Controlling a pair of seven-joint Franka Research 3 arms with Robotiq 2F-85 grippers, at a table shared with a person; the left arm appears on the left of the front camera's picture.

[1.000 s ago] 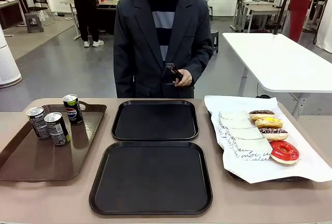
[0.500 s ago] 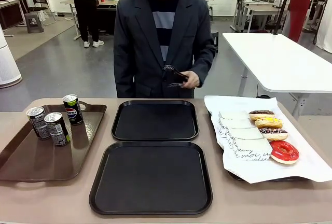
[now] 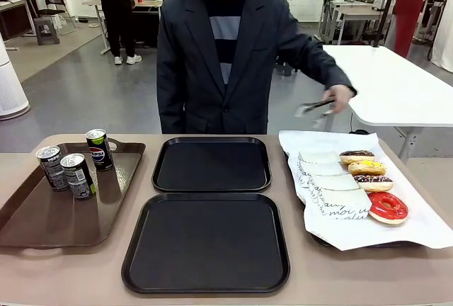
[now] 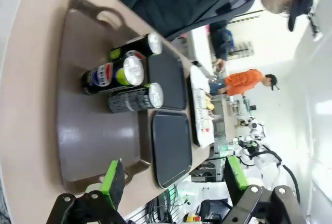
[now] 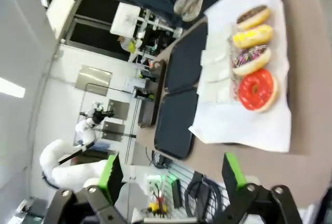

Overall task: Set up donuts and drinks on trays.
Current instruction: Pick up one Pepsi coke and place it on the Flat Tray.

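We're looking across the table (image 3: 354, 278) at a person (image 3: 226, 58) who's standing at the far side. One hand (image 3: 341, 96) is reaching out toward the donut end, gripping metal tongs (image 3: 313, 108) in the air above the far edge of the white paper (image 3: 417, 229), touching nothing on it. The 3 drinks (image 3: 78, 176) are standing upright & close together on the far-left part of the brown tray (image 3: 64, 224), on the robot's left. In the middle, the far black tray (image 3: 211, 166) & the near black tray (image 3: 207, 244) are lying one behind the other, just apart, both bare. The 4 donuts (image 3: 367, 168) are sitting in a row on the paper at the right: choc. farthest, then yellow, sprinkled, & red nearest us, w/ white sleeves (image 3: 329, 182) lying just beside them on the side toward the trays. The left gripper (image 4: 174, 180) is hanging w/ its claw spread wide, nothing between the pads, cans & brown tray ahead of it. The right gripper (image 5: 172, 175) is likewise spread wide & gripping nothing, w/ the donuts ahead of it.
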